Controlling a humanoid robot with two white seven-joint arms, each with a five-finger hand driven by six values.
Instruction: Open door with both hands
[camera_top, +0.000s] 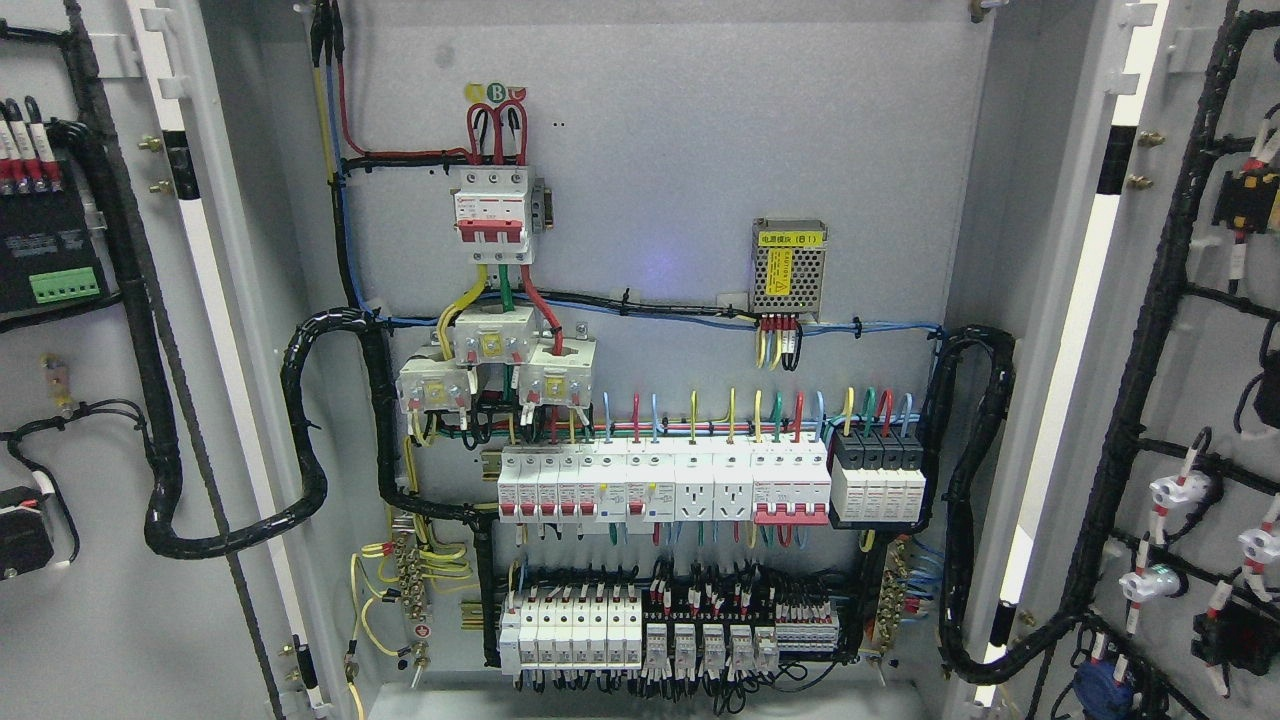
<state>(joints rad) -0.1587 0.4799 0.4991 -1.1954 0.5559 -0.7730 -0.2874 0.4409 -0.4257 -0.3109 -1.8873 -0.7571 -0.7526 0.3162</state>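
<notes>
Both doors of the grey electrical cabinet stand swung wide. The left door (110, 600) shows its inner face at the picture's left, and the right door (1190, 330) shows its inner face at the right. Between them the cabinet interior (650, 170) is fully exposed. Neither of my hands nor any arm appears in the head view.
Inside are a red-and-white main breaker (491, 215), rows of white breakers (660, 485), a small power supply (788, 267) and thick black cable looms (300, 430) running to each door. Components and wiring are mounted on both door backs.
</notes>
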